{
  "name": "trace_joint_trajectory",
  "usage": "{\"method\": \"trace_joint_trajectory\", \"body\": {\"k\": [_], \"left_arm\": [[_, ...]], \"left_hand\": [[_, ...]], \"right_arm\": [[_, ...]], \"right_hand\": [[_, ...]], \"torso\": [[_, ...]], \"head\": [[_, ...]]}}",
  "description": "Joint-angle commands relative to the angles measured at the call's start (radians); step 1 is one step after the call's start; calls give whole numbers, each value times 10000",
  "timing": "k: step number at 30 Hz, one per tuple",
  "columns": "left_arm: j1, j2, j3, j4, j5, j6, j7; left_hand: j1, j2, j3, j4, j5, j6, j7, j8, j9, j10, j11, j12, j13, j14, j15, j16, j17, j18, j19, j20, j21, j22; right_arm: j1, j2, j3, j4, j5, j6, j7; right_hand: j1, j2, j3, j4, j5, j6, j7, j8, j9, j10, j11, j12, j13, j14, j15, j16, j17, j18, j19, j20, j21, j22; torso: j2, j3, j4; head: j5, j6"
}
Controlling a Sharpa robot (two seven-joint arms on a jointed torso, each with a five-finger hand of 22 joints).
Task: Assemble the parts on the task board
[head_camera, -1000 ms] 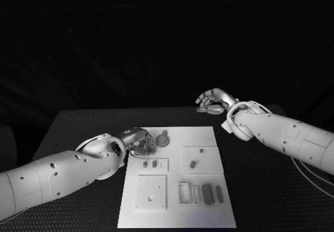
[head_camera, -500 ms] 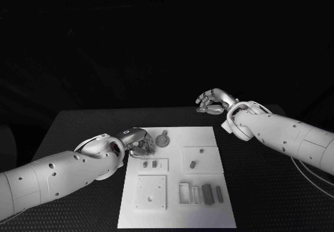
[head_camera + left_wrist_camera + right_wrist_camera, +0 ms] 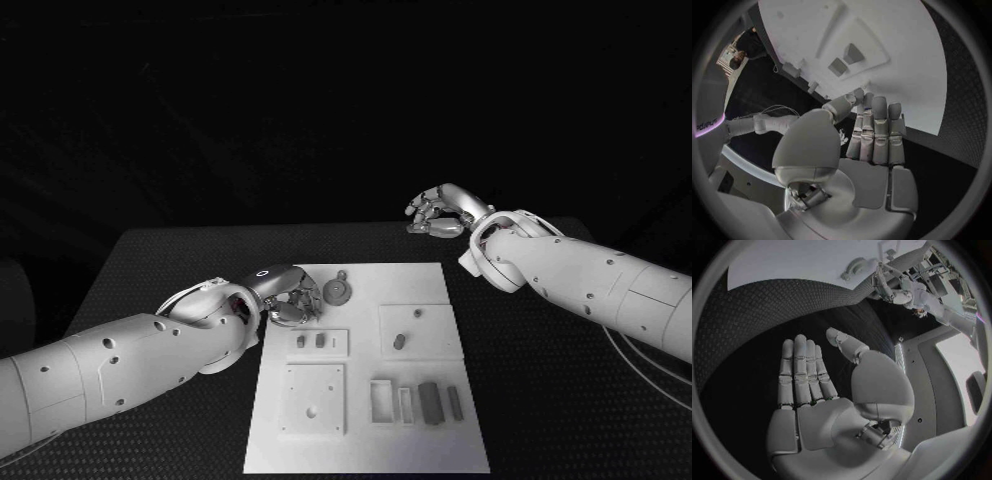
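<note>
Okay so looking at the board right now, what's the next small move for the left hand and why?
Probably ease the left hand a little toward the round part beside it, keeping its grip. The hand sits at the task board's far left edge holding a small part, fingers straight in the wrist view. The right hand hangs beyond the board, holding nothing.

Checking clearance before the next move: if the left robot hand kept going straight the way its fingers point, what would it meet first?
Probably the task board: the left robot hand holds a small part, its fingers stretched toward the board's raised block with two small grey parts. Depth is unclear.
</note>
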Motion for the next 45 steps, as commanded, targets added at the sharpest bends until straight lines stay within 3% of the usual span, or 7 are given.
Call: {"method": "trace_joint_trajectory", "body": {"k": [1,8,19,45], "left_arm": [[3,-32,13,57,305,-239,181],[9,-197,79,94,328,-126,96],[8,-258,78,51,528,70,136],[4,-126,66,-118,450,359,100]], "left_hand": [[3,82,55,5,43,58,-25,45,14,49,14,-62,-8,67,10,69,-6,-42,83,-599,59,168],[4,81,59,5,44,58,-25,47,13,51,12,-64,-10,78,9,73,-6,-40,93,-601,60,167],[-4,77,65,13,52,52,-23,47,9,51,13,-70,-16,84,9,71,-10,-40,103,-601,57,163],[-7,81,82,14,63,28,-15,42,-1,38,19,-85,-30,79,14,62,-18,-45,103,-597,37,155]], "right_arm": [[1,8,4,-3,-12,105,98],[1,-13,4,5,-12,106,96],[1,-16,4,4,-12,116,95],[1,-24,4,9,-12,113,94]], "right_hand": [[67,67,-50,-13,38,44,1,24,-10,63,9,-57,-15,85,6,-46,2,37,-11,54,-32,16],[67,69,-53,-13,37,47,0,24,-11,64,9,-56,-22,85,7,-50,3,38,-12,57,-35,18],[68,70,-56,-12,37,51,-1,23,-13,66,9,-55,-34,87,7,-56,6,42,-12,62,-41,22],[71,77,-62,-12,38,56,-1,17,-19,70,9,-51,-63,90,9,-70,12,51,-10,72,-54,33]], "torso": [[-1,-1,0],[-6,-1,15],[-1,-14,12],[3,3,-6]], "head": [[7,3],[0,5],[33,0],[50,-36]]}}
